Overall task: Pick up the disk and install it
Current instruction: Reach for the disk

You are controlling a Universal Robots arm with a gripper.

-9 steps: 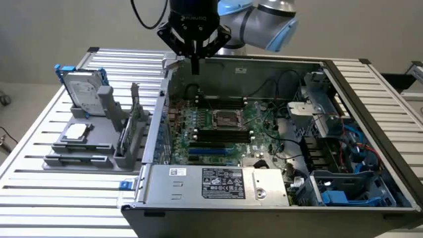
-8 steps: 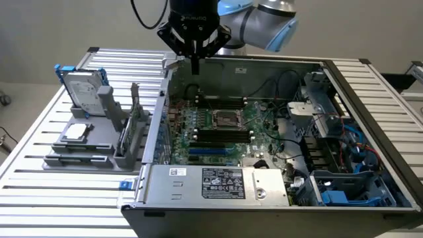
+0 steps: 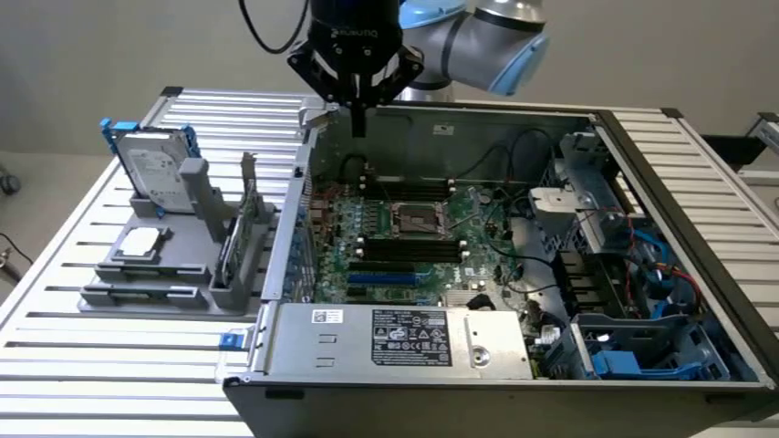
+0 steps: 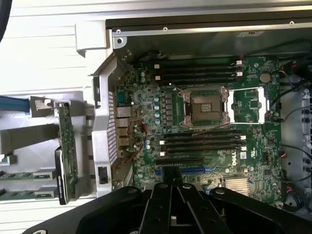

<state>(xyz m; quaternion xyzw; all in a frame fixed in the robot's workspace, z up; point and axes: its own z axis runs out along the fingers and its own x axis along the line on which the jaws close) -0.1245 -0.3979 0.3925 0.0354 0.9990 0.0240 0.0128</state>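
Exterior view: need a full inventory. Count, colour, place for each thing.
disk: 1, silver-grey in a blue carrier, upright in the rack, exterior view's left
rack: 1, grey, on the table beside the case
chip: 1, silver, flat on the rack
card: 1, green, upright in the rack, on the side nearest the case
case: 1, grey metal, open, centre
motherboard: 1, green, on the case floor
power supply: 1, silver with a label, at the case's near edge
table: 1, silver, slatted, under everything
arm: 1, grey and light blue, behind the case
gripper: 1, black, above the case's far wall, away from the disk
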